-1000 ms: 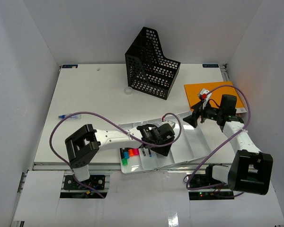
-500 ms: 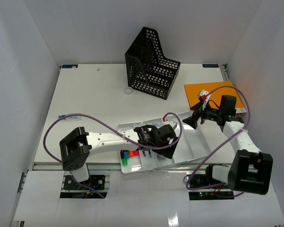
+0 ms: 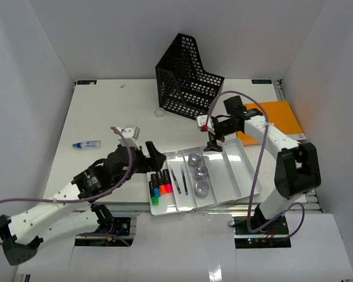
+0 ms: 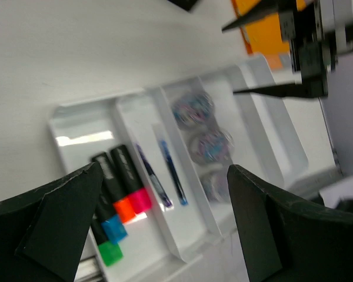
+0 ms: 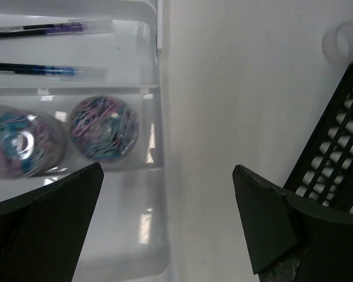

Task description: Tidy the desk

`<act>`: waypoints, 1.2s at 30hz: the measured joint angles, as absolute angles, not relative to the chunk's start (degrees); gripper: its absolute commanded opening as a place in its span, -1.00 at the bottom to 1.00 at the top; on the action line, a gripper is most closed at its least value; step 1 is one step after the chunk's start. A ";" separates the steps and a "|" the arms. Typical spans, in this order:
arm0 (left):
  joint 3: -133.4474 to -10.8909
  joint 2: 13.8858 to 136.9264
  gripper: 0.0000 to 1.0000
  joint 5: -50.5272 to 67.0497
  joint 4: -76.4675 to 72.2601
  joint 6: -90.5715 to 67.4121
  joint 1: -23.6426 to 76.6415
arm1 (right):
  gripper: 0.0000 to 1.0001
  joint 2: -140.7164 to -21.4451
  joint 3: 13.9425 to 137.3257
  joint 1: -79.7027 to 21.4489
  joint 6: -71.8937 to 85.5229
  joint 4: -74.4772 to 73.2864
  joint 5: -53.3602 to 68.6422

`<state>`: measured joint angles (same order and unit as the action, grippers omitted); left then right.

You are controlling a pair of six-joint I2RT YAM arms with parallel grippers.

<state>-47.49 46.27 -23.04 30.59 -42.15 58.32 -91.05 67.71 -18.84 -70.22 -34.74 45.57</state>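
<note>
The desk (image 3: 106, 114) is a white tabletop with white walls. A white compartmented tray (image 3: 238, 170) lies at its front middle. The tray holds several markers (image 3: 159, 185), two pens (image 3: 179, 176) and three clear tubs of coloured clips (image 3: 200, 173). My left gripper (image 3: 157, 160) is open and empty, just left of the tray over the markers' end. My right gripper (image 3: 213, 144) is open and empty, over the tray's far edge. The left wrist view shows the markers (image 4: 120, 182) and tubs (image 4: 209, 144). The right wrist view shows the tray's rim (image 5: 163, 117) and a tub (image 5: 103, 128).
A black mesh file holder (image 3: 188, 79) stands at the back middle, with a small white ring (image 3: 159, 112) by it. An orange folder (image 3: 279, 117) lies at the right. A small bottle with a blue cap (image 3: 86, 144) lies at the left.
My left arm has drawn back to the left off the tray, uncovering its contents. My right arm has swung left from the orange folder to the tray's far edge.
</note>
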 measured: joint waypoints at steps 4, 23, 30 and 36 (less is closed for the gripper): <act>-46.29 41.60 0.96 -23.25 32.67 -40.39 48.09 | 1.00 -104.82 82.34 -27.97 -78.42 -39.16 40.85; -51.01 47.27 0.96 -24.25 36.62 -35.63 38.13 | 0.57 -144.46 124.46 -37.04 -62.93 -22.42 28.13; -50.90 43.63 0.96 -25.54 38.74 -36.58 37.98 | 0.39 -145.82 125.49 -37.01 -57.13 -18.50 25.62; -49.62 42.73 0.96 -26.05 40.27 -37.33 37.98 | -0.02 -146.37 125.47 -37.02 -55.06 -17.97 24.07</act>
<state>-49.62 42.73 -26.05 40.27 -37.33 37.98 -146.37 125.47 -37.02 -55.06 -17.97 24.07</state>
